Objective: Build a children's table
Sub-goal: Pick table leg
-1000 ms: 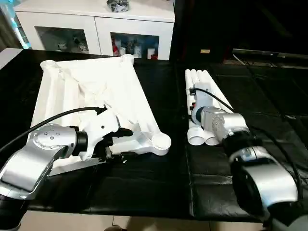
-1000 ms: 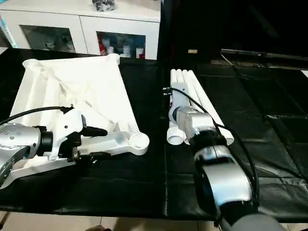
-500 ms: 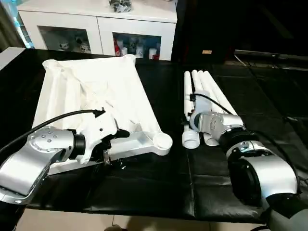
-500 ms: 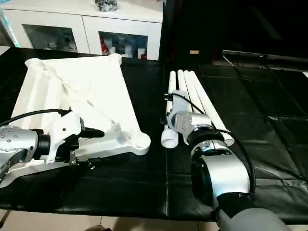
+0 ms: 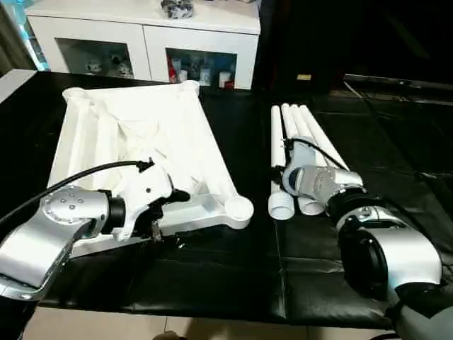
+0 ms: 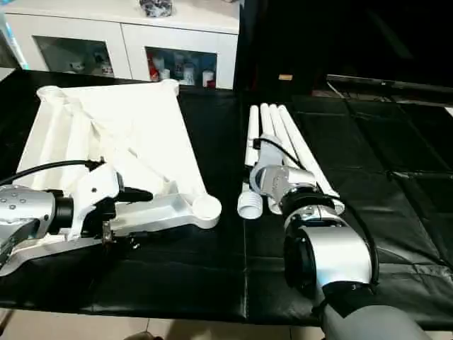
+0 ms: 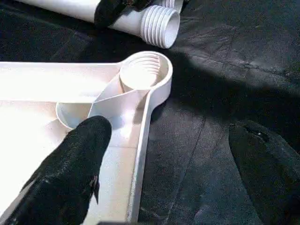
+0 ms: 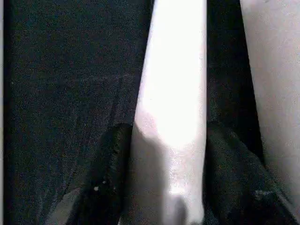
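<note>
Head views: the white table top (image 5: 134, 145) lies upside down, ribbed underside up, on the left half of the black desk (image 5: 233, 276). One long edge runs toward the white cabinet (image 5: 141, 35) behind the desk's far edge. The top's near right corner socket (image 5: 238, 208) is open and faces up. The left gripper (image 5: 173, 216) sits at the top's near edge, just left of that socket, one black finger above the rim and one below it near the desk surface, spread apart. Four white legs (image 5: 297, 134) lie side by side right of the desk's centre, pointing toward the far edge. The leftmost leg (image 6: 251, 159) has its threaded end (image 5: 281, 206) angled slightly toward the table top. The right gripper (image 5: 289, 164) is on this group of legs.

Left wrist view: one black finger (image 7: 70, 173) rests over the inside of the table top; the other (image 7: 265, 159) is over the black desk, well apart from it. The corner socket shows internal threads, and the leg's threaded end (image 7: 161, 26) lies just beyond it, not touching.

Right wrist view: both black fingers (image 8: 110, 178) press against the sides of one white leg (image 8: 173, 112), clamped on it. A second leg (image 8: 276, 93) lies just beside.
</note>
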